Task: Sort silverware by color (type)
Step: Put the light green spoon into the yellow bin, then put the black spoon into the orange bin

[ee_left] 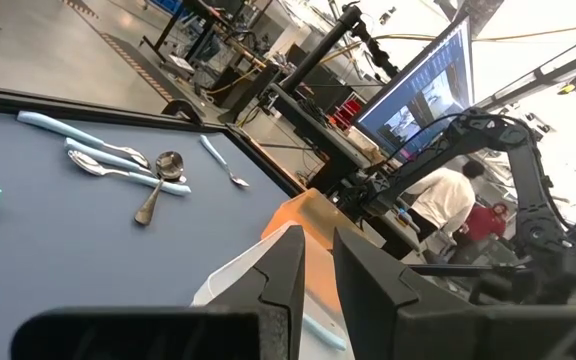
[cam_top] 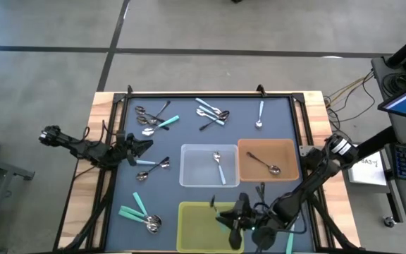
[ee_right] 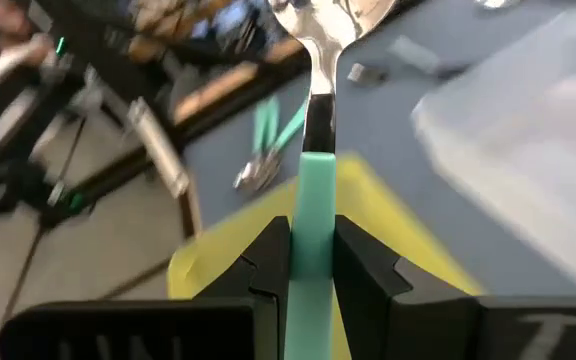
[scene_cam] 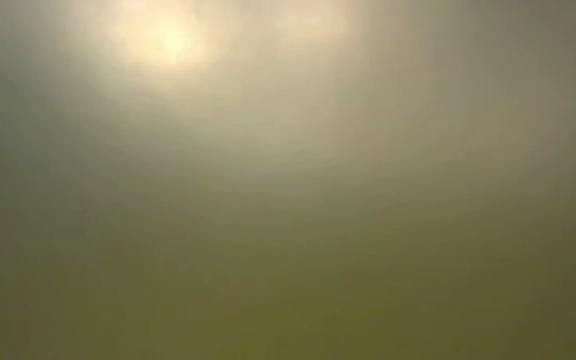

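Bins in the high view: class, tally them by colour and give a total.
Clear bin: 1
Brown bin: 1
Yellow-green bin: 1
Total: 3

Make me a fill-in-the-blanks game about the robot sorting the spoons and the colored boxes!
1. The right gripper is shut on a spoon with a ____ handle.
2. That gripper hangs over the ____ bin.
3. The brown bin holds ____ spoon.
4. The fork in the clear bin has a light ____ handle.

Missing words: teal-green; yellow-green; one; blue
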